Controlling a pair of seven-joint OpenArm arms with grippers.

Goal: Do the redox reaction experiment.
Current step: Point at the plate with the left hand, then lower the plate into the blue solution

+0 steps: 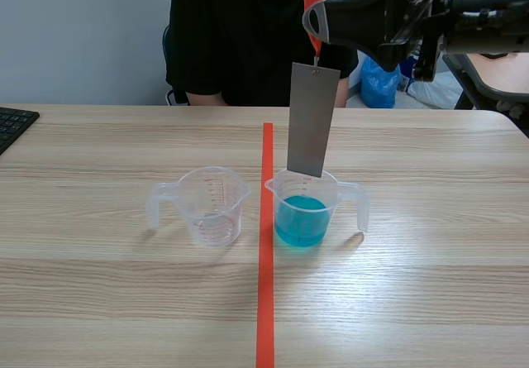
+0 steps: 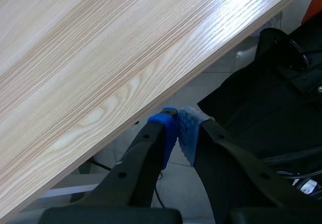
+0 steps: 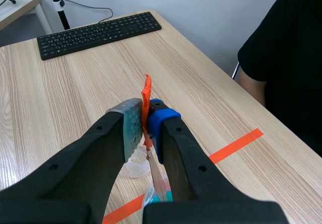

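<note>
A grey metal sheet [image 1: 312, 120] hangs from an orange-red clip [image 1: 313, 21] and its lower edge dips just inside the rim of a clear measuring cup of blue liquid [image 1: 302, 212]. My right gripper [image 1: 316, 14], raised at the upper right of the scene view, is shut on the clip; in the right wrist view the clip [image 3: 146, 103] sits pinched between the pads of that gripper [image 3: 146, 119]. An empty clear measuring cup [image 1: 208, 205] stands left of the tape line. My left gripper [image 2: 179, 128] is shut on nothing, off the table's edge, out of the scene view.
A person in black [image 1: 248, 37] sits across the table. A black keyboard [image 1: 12, 125] lies at the far left edge, seen too in the right wrist view as a keyboard [image 3: 98, 31]. An orange-red tape line [image 1: 265, 252] runs down the table's middle.
</note>
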